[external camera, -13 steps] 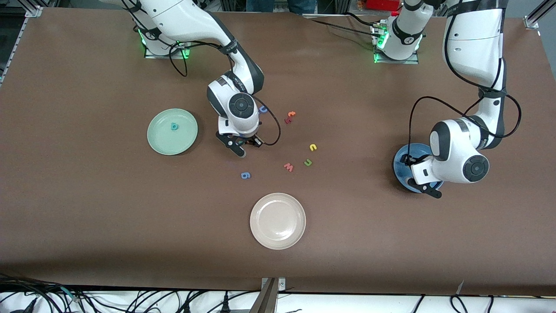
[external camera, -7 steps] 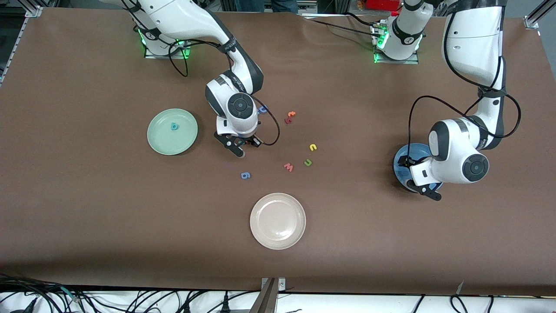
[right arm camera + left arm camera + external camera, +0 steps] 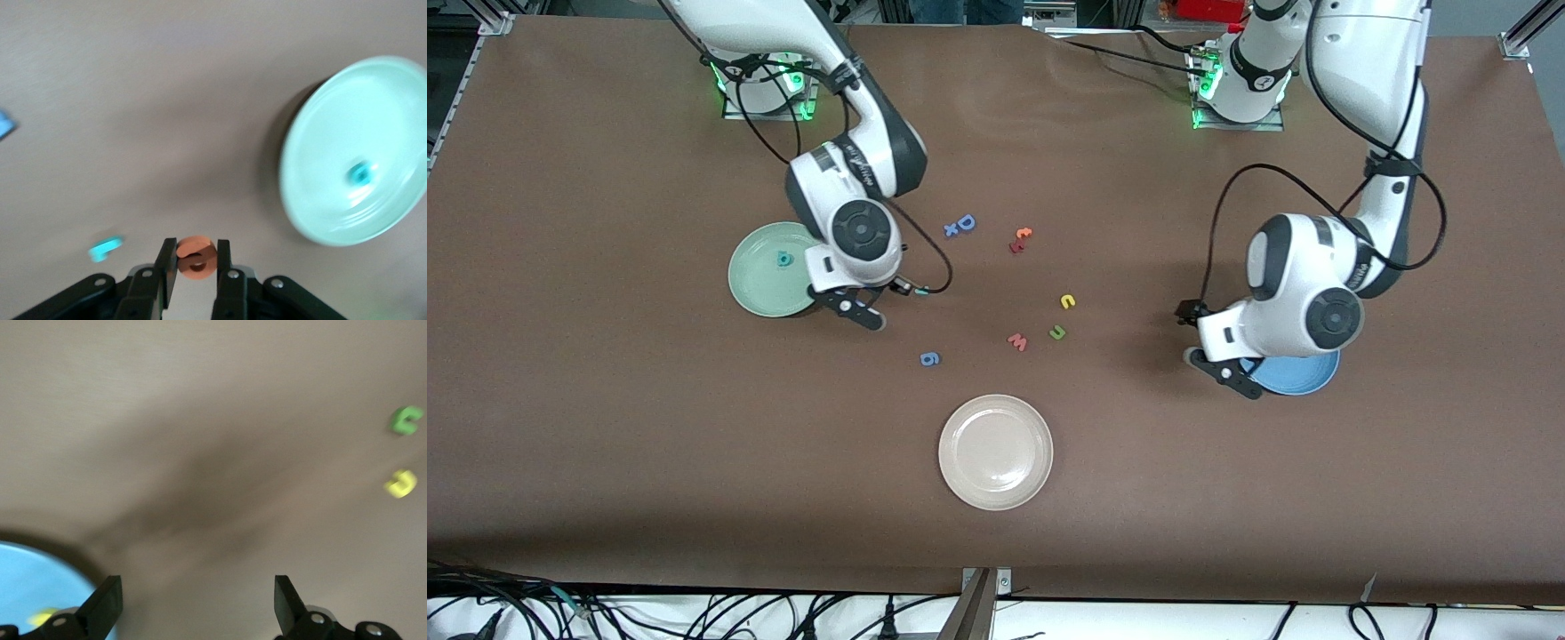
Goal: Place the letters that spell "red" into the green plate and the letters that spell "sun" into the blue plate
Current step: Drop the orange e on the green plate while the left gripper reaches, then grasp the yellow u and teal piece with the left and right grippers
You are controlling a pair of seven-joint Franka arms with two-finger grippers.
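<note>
The green plate (image 3: 775, 269), toward the right arm's end of the table, is holding one teal letter (image 3: 783, 259), while the right gripper (image 3: 194, 265), clamping the orange "e" (image 3: 197, 255) between its fingers, is hovering just beside that plate's rim. The blue plate (image 3: 1294, 375), toward the left arm's end, is carrying a yellow letter (image 3: 41, 617), blurred; the left gripper (image 3: 197, 603) is hanging over the plate's edge with its fingers spread apart and empty. The yellow "u" (image 3: 1067, 301) and green "n" (image 3: 1057, 332) are lying on the table between the two plates, and the beige-white plate (image 3: 996, 452) is sitting nearest the front camera.
</note>
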